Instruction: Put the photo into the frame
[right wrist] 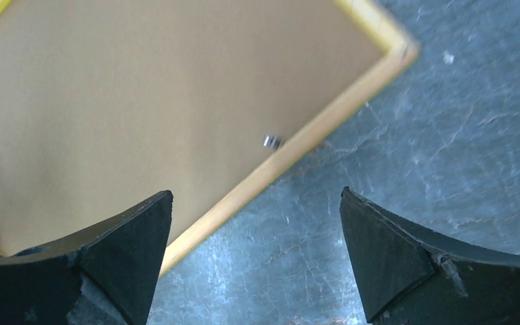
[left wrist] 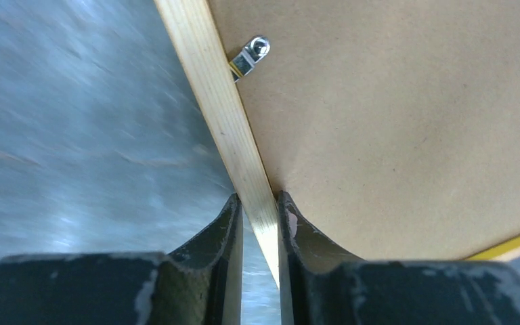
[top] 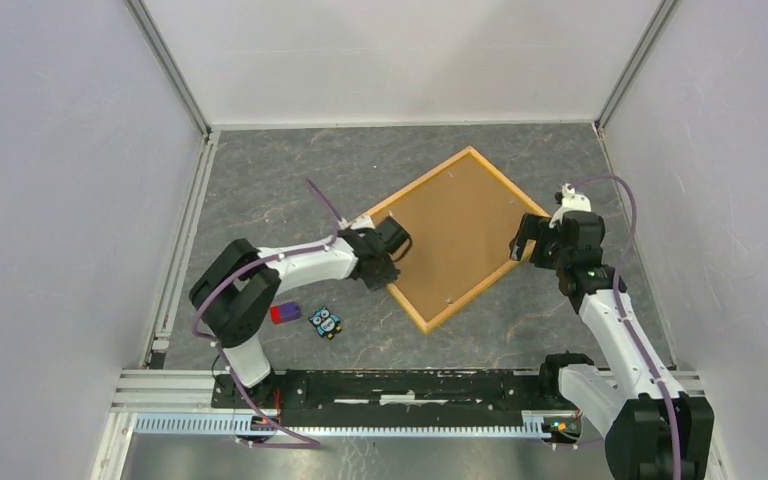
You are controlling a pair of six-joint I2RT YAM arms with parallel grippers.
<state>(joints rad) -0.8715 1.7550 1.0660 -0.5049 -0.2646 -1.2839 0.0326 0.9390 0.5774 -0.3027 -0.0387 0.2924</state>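
- Left gripper [left wrist: 260,203]: jaws drawn narrow, pinching the pale wooden border of the frame [left wrist: 210,74], one finger outside the rail and one on the backing panel [left wrist: 413,122] side.
- Right gripper [right wrist: 254,191]: jaws wide, holding nothing, poised over the frame's opposite edge.
- Frame lay back-up on the table [top: 260,190], with a clip [left wrist: 252,55] over the backing panel.
- Photo: not visible in any view.
- Judgement: the pinch should stay square on the rail. A thin border may twist, so the right gripper should support the far edge.

pale wooden frame [left wrist: 218,101], matt brown hardboard backing [left wrist: 406,122], shiny metal clip [left wrist: 252,55], smooth grey marbled tabletop [top: 290,180]
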